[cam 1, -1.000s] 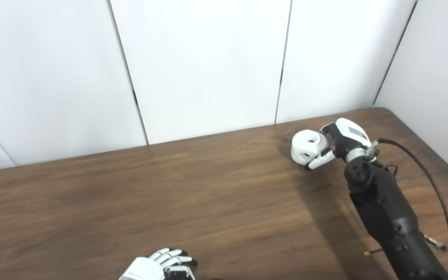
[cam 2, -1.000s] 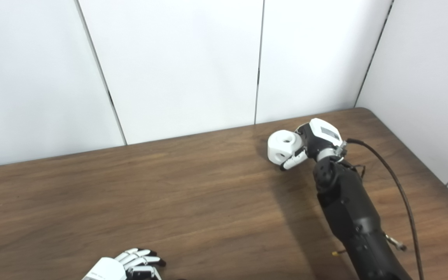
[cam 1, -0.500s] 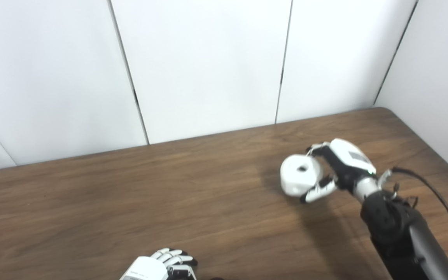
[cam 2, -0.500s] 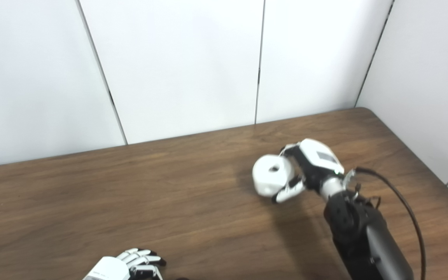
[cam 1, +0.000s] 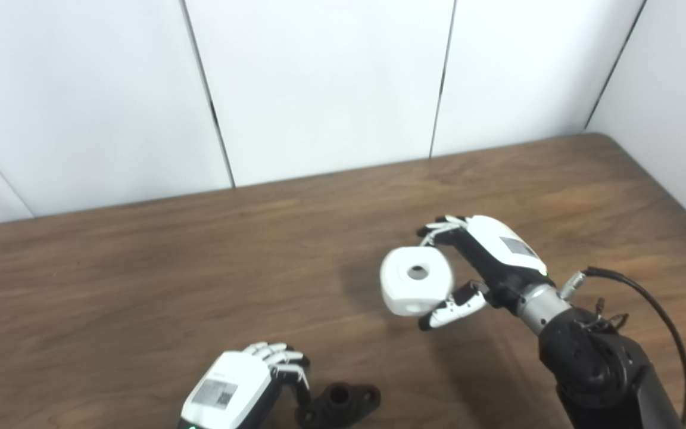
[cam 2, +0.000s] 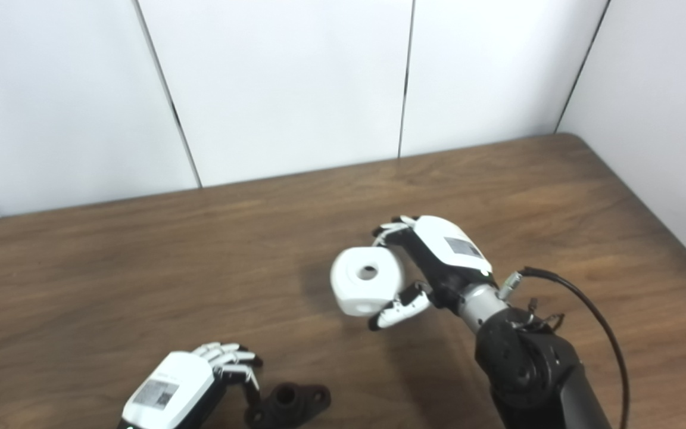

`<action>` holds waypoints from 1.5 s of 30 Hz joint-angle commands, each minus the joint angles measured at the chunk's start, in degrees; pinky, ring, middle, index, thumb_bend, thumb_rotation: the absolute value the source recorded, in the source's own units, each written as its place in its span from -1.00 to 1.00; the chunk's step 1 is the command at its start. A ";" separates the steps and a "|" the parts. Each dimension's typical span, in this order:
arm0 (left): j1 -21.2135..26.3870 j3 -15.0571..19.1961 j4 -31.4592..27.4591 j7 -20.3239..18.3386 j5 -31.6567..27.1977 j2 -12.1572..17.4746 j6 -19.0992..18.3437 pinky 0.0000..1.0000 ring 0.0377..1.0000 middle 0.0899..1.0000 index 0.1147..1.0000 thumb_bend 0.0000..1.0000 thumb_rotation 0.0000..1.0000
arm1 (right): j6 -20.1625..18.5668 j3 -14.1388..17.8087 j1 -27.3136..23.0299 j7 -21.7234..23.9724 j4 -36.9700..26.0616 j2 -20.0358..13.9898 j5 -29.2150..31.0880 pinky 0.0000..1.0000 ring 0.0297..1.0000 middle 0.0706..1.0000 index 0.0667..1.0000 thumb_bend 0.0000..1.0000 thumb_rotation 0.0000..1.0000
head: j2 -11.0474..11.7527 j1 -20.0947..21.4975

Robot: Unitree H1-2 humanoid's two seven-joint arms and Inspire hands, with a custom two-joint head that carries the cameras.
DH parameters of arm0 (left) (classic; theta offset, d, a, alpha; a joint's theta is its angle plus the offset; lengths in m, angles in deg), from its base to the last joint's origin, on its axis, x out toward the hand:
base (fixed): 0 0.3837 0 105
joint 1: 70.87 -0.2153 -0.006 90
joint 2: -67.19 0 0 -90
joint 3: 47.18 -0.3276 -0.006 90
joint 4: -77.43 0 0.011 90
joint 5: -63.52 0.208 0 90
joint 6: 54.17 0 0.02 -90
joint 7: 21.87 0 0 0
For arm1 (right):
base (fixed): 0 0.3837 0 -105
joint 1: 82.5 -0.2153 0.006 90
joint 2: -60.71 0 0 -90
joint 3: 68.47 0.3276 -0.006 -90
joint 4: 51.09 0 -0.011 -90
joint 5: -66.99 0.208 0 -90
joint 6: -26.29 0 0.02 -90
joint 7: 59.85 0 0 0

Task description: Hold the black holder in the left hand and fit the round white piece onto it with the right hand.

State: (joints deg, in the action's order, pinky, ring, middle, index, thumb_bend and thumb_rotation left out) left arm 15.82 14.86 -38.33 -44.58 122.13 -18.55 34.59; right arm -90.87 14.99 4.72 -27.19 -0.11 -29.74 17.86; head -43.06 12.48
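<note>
The round white piece (cam 1: 416,288), with a hole in its top face, is held above the table by my right hand (cam 1: 486,268), which is shut on it from the right. At the bottom of the picture lies the black holder (cam 1: 343,403), a small dark part with a raised socket and a flat ear. My left hand (cam 1: 246,381) is curled over the holder's left end, with its fingers (cam 2: 230,357) bent down against it. The white piece hangs up and to the right of the holder, well apart from it.
The brown wooden table (cam 1: 111,286) runs back to white wall panels (cam 1: 319,83) and has a rounded far right corner. A black cable (cam 1: 658,310) loops off my right forearm on the right side.
My right hand has brought the white piece from the far right of the table toward me and to the left, off the surface. The camera has tilted down, bringing the holder into view.
</note>
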 commanded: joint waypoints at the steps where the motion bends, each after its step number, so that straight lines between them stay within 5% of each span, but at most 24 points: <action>1: -0.70 -2.15 2.66 -6.64 2.60 -0.40 -1.38 0.72 0.69 0.54 -0.15 0.04 -0.90 | 0.49 -0.37 -0.65 0.58 -2.96 0.96 -0.35 1.00 0.93 0.64 -0.11 0.05 -0.72 | -0.46 -0.66; 15: 1.92 -2.46 2.14 -11.24 5.03 -3.73 -3.04 0.73 0.70 0.55 -0.15 0.03 -0.90 | 0.58 -3.68 0.26 5.72 -6.05 8.02 -4.07 0.99 0.90 0.61 -0.11 0.05 -0.72 | -5.91 -6.21; 27: 2.41 -2.22 0.61 -13.43 7.00 -5.44 -3.28 0.71 0.69 0.54 -0.15 0.03 -0.89 | 0.62 -4.39 -0.41 9.52 -8.23 9.67 -4.39 1.00 0.91 0.62 -0.11 0.05 -0.72 | -9.07 -7.13; 45: 3.30 -1.58 -0.70 -16.51 9.10 -6.60 -3.21 0.70 0.69 0.55 -0.15 0.03 -0.88 | 0.27 1.54 -1.11 21.20 -14.80 9.76 -2.83 1.00 0.92 0.62 -0.11 0.05 -0.72 | -10.54 -6.74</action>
State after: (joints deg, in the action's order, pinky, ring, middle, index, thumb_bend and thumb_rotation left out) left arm 19.86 14.16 -40.57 -57.51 129.94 -25.36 31.77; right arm -90.88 16.09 5.06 -6.23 -12.89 -20.57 14.66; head -53.53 5.71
